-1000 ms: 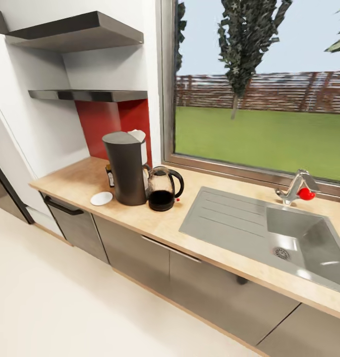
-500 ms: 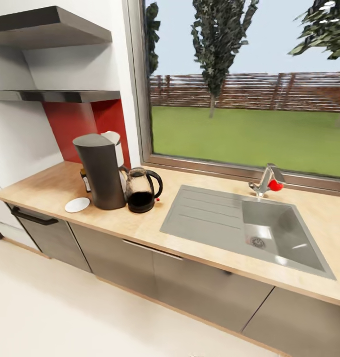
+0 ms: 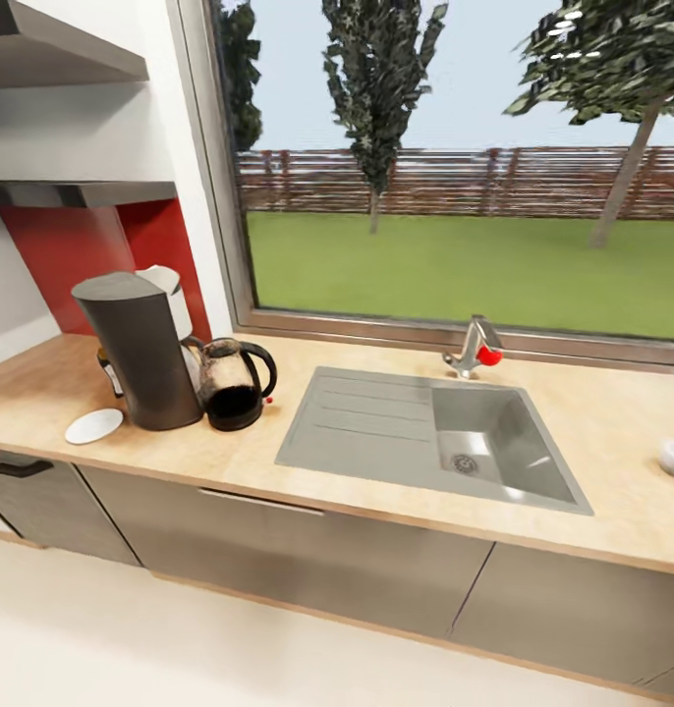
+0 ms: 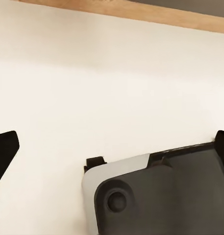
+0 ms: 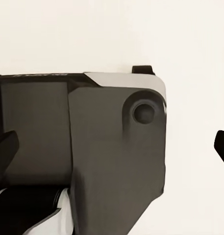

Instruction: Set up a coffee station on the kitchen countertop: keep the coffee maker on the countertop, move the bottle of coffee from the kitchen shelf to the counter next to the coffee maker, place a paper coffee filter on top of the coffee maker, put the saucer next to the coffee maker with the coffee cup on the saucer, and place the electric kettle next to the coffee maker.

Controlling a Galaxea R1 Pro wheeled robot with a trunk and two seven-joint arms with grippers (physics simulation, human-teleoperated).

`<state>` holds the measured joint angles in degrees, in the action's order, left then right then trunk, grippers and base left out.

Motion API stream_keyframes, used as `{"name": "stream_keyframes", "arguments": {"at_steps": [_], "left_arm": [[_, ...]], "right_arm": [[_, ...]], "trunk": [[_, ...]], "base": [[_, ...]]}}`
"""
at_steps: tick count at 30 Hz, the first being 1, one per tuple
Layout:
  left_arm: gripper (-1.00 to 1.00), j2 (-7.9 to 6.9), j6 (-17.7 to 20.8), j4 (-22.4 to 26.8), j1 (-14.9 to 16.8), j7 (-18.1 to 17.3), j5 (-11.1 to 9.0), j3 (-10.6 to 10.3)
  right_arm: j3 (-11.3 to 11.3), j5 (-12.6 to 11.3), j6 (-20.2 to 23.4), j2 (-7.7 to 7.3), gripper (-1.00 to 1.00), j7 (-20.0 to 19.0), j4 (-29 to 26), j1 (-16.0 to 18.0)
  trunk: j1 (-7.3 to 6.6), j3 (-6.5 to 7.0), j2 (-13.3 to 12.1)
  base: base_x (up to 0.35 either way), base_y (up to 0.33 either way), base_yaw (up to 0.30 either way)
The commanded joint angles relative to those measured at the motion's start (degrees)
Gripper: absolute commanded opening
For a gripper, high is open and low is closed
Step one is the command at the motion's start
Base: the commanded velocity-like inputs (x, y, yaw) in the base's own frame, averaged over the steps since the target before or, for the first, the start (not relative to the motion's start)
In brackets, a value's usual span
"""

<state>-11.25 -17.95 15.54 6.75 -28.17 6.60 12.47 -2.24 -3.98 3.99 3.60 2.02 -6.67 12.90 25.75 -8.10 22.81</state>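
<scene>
Standing at nine o'clock on the surface (image 3: pixel 612 432), the coffee maker (image 3: pixel 140 353) touches the electric kettle (image 3: pixel 234 385); a saucer (image 3: pixel 93 425) lies just beside. Left end effector (image 4: pixel 112 147) and right end effector (image 5: pixel 112 144) are both spread over pale floor (image 4: pixel 112 73).

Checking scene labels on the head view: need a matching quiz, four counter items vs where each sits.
Things:
1. saucer
2. electric kettle
3. faucet
4. coffee maker

Places:
A. behind the sink, by the window
B. between coffee maker and sink
C. counter's front edge, on the coffee maker's side away from the kettle
D. in front of the red wall panel, kettle beside it

Pairs: 1-C, 2-B, 3-A, 4-D
</scene>
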Motion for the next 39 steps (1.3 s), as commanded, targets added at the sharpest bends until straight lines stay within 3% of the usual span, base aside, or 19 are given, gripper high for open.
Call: {"name": "stream_keyframes", "arguments": {"at_steps": [1, 6, 13, 39], "left_arm": [[1.0, 0.05, -0.25, 0.0, 0.04, 0.05, 0.61, 0.44], [1.0, 0.19, 0.1, 0.08, 0.07, 0.56, 0.66, 0.34], [1.0, 0.42, 0.27, 0.13, 0.11, 0.73, 0.54, -1.81], [1.0, -0.23, 0.37, -1.68, -0.02, 0.85, 0.43, -2.3]], "right_arm": [[-0.28, -0.42, 0.32, -0.04, 1.0, 0.07, -0.1, 0.02], [-0.29, -0.41, 0.31, -0.37, 1.0, -0.15, 0.16, 0.03], [-0.31, -0.41, 0.29, -0.56, 1.0, -0.17, 0.65, 0.02], [-0.22, -0.49, 0.29, -0.97, 1.0, -0.26, 0.6, 0.02]], "trunk": [[0.03, -0.08, 0.11], [0.03, 0.08, 0.11], [0.03, 0.33, 0.11], [0.03, 1.83, 0.11]], "base": [[0.0, 0.0, -0.3], [0.0, 0.0, -0.3], [0.0, 0.0, -0.3], [0.0, 0.0, -0.26]]}}
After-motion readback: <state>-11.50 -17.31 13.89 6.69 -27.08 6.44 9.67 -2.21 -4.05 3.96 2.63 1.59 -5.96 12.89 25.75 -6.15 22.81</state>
